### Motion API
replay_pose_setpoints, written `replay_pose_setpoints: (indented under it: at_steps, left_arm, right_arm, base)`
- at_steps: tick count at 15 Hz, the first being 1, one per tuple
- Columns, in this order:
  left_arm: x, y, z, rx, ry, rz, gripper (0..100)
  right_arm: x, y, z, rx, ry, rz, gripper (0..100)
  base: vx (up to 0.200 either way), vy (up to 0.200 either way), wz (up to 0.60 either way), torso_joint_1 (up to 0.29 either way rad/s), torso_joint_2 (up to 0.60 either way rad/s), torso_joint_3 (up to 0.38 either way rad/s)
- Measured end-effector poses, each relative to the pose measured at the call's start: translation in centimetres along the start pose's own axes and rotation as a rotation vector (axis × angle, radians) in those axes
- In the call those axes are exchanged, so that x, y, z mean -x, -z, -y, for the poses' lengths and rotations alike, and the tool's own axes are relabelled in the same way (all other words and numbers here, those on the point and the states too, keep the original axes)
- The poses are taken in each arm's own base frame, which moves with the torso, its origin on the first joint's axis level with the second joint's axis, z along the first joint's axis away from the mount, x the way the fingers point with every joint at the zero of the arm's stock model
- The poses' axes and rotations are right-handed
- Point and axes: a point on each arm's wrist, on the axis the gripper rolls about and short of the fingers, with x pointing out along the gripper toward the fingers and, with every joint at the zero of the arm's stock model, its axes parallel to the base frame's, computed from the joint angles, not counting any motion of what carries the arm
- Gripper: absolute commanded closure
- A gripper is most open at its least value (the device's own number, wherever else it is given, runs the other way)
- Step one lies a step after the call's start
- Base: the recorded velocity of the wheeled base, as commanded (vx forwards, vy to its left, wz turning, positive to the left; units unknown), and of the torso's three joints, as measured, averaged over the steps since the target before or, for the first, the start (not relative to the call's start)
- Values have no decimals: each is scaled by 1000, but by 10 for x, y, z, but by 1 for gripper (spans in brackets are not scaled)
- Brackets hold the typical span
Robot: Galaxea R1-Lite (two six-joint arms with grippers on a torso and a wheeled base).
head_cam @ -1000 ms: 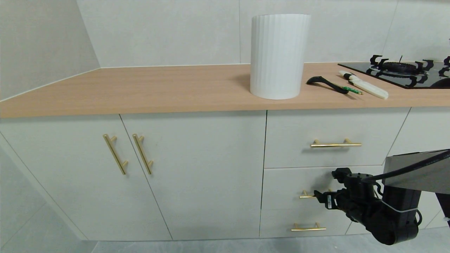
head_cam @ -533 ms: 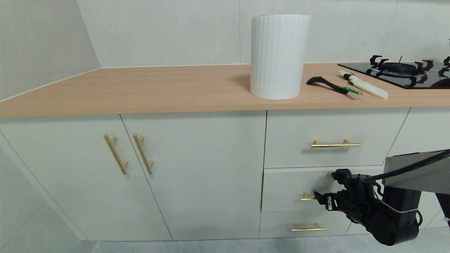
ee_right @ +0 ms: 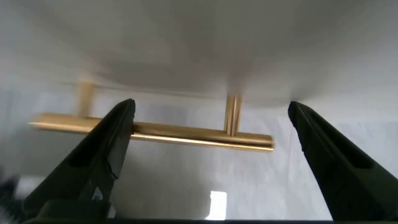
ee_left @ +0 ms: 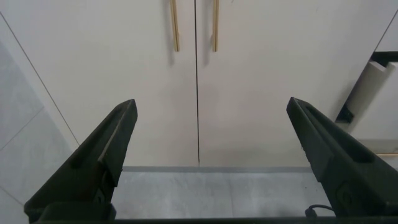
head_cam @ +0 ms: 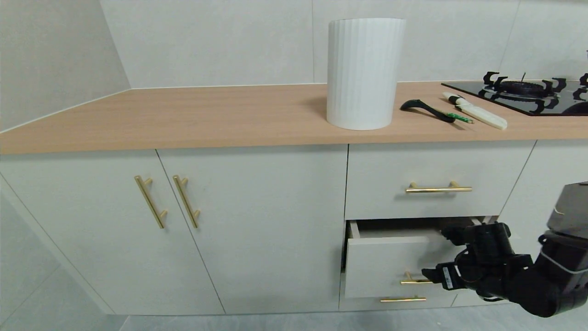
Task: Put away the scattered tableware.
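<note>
Drawer [head_cam: 386, 264] part-open; R fingers [ee_right: 106, 155] spread at its handle [ee_right: 186, 134]; L fingers [ee_left: 102, 155] spread, facing cabinet doors [ee_left: 249, 81].

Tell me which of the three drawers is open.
The middle drawer: its front stands out from the cabinet, a gap above. The top drawer and bottom drawer sit flush.

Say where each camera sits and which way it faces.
Head: on the head, facing down at counter and cabinet doors; right hand shows.
Left wrist: on left arm, facing the cabinet doors; left hand frames them.
Right wrist: on right arm, facing the drawer handle; right hand flanks it.
Shared: head and right wrist both show the drawer handle.
</note>
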Motion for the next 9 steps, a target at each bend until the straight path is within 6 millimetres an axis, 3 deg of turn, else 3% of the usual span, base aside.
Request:
replay_pose_setpoints:
  at_steps: [3, 5, 9]
  left_arm:
    - [0, 0, 0, 0, 0, 0, 0]
    - [0, 0, 0, 0, 0, 0, 0]
    - [0, 0, 0, 0, 0, 0, 0]
  right_arm:
    - [48, -21, -12, 36, -47, 56, 0]
    - [68, -34, -19, 38, -63, 145, 0]
    - [73, -47, -21, -26, -51, 282, 0]
  base:
    - [0, 0, 0, 0, 0, 0]
    - [0, 0, 0, 0, 0, 0]
    - [0, 0, 0, 0, 0, 0]
